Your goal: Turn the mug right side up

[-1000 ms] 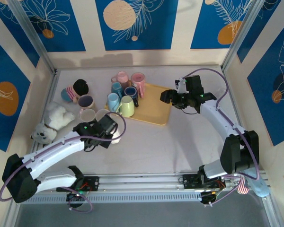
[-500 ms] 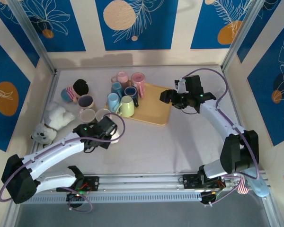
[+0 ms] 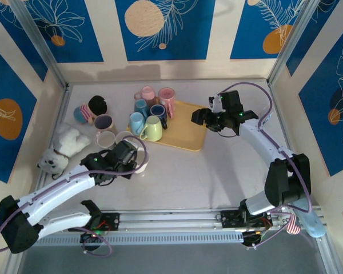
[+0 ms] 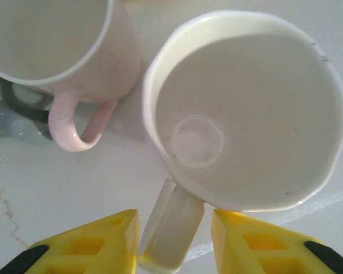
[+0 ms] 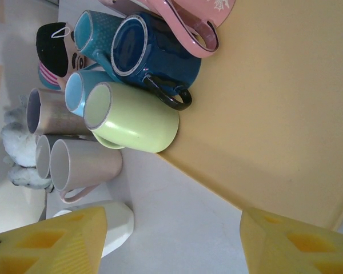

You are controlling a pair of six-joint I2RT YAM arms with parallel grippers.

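Left pincer [image 4: 172, 235] has eased back, straddling the mug [image 4: 246, 114] handle [image 4: 176, 214].

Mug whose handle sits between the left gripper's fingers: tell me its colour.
The mug is white, inside and out; the left wrist view shows it best.

Pink mug [image 4: 74, 51] crowds white mug [image 4: 246, 114]; table [image 3: 177, 171] before tray [image 3: 186, 130] open.

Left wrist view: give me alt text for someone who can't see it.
An upright white mug, seen from above, has its handle between the parted yellow fingers of the left gripper. A pale pink mug stands beside it on the table.
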